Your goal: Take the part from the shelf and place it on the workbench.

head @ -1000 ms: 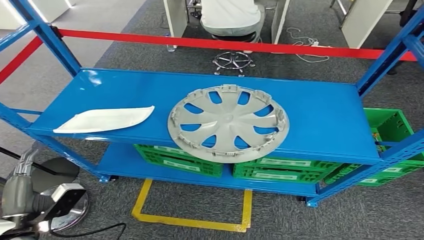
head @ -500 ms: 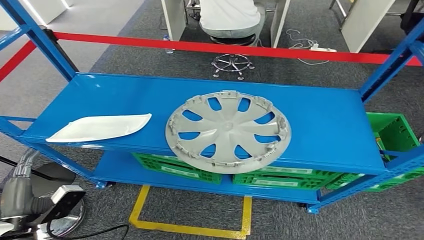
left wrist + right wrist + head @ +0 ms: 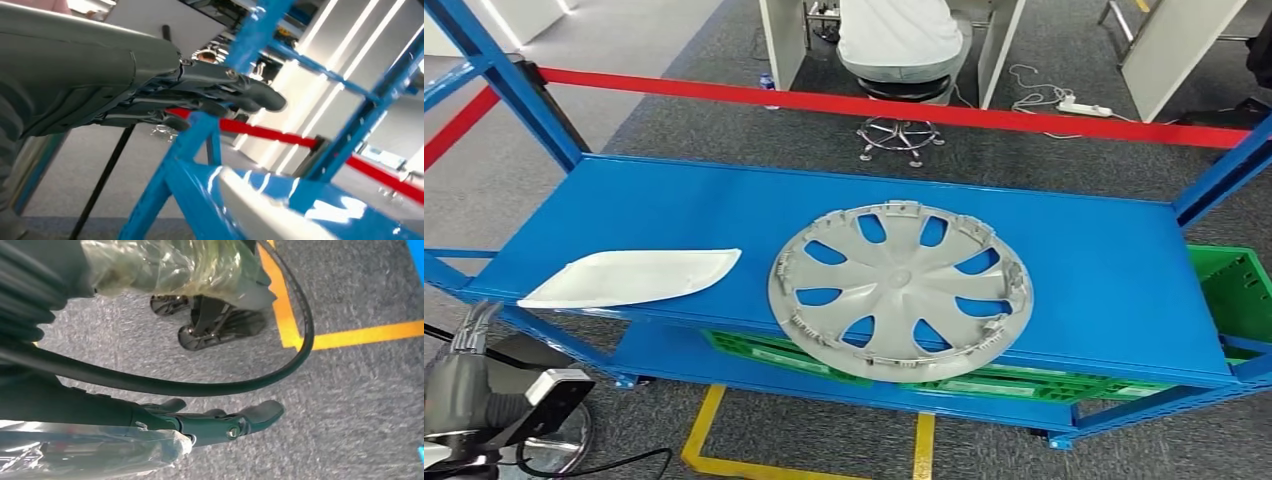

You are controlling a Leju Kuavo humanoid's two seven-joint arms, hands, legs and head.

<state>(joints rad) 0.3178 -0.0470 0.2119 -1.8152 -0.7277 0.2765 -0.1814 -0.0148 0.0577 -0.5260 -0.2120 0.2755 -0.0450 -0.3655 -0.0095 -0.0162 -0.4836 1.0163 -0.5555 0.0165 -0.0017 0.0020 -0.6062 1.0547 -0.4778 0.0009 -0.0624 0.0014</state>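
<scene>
Because the grey wheel cover (image 3: pixel 900 292) hangs over the shelf (image 3: pixel 1084 260) edge, a bump from either empty, loosely stretched hand (image 3: pixel 220 97) could knock it down.

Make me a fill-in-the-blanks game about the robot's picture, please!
1. The grey wheel cover lies on the top board of the ____ shelf.
2. The flat white part lies to the ____ of the wheel cover in the head view.
3. The crates under the shelf board are ____.
4. The tape stretched behind the shelf is ____.

Missing words: blue, left, green, red
</scene>
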